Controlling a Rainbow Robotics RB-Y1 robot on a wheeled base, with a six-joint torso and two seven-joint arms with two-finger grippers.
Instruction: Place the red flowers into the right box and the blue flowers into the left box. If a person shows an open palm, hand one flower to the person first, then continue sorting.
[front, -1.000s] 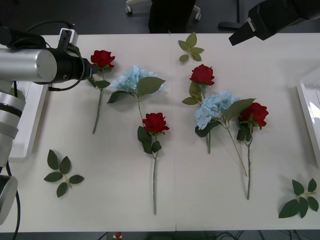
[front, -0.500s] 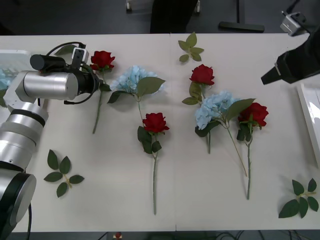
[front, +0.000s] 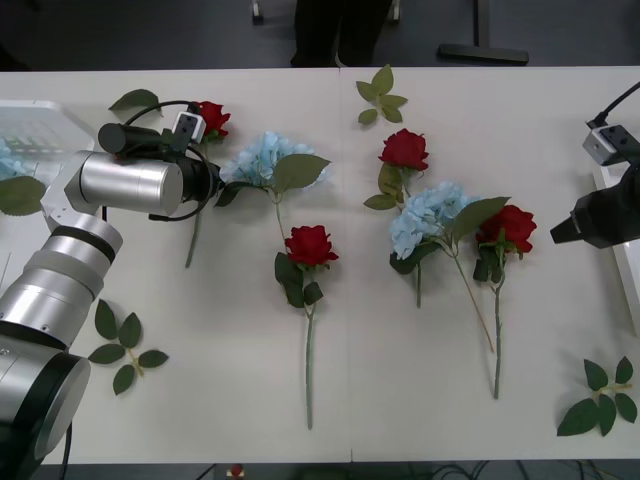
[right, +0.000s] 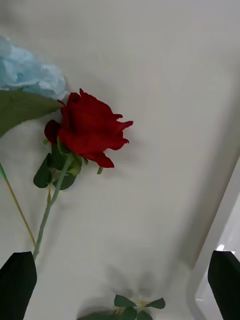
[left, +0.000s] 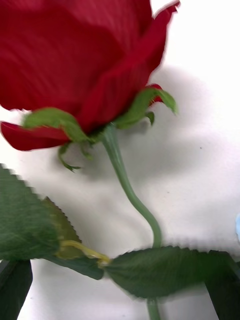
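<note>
Red flowers lie on the table: one at the far left, one mid-table, one farther back and one on the right. Blue flowers lie between them, and another rests in the left box. My left gripper is open low over the far-left rose's stem. My right gripper hangs open just right of the right-hand rose, beside the right box. The person's open palm is out of view.
Loose leaf sprigs lie at the front left, front right and far middle. The right box's rim shows close beside my right gripper. Bare tabletop lies along the front edge.
My left arm swung nearer and lower along the far-left rose's stem, uncovering the left box. My right arm came down from the far right corner to beside the right-hand rose.
</note>
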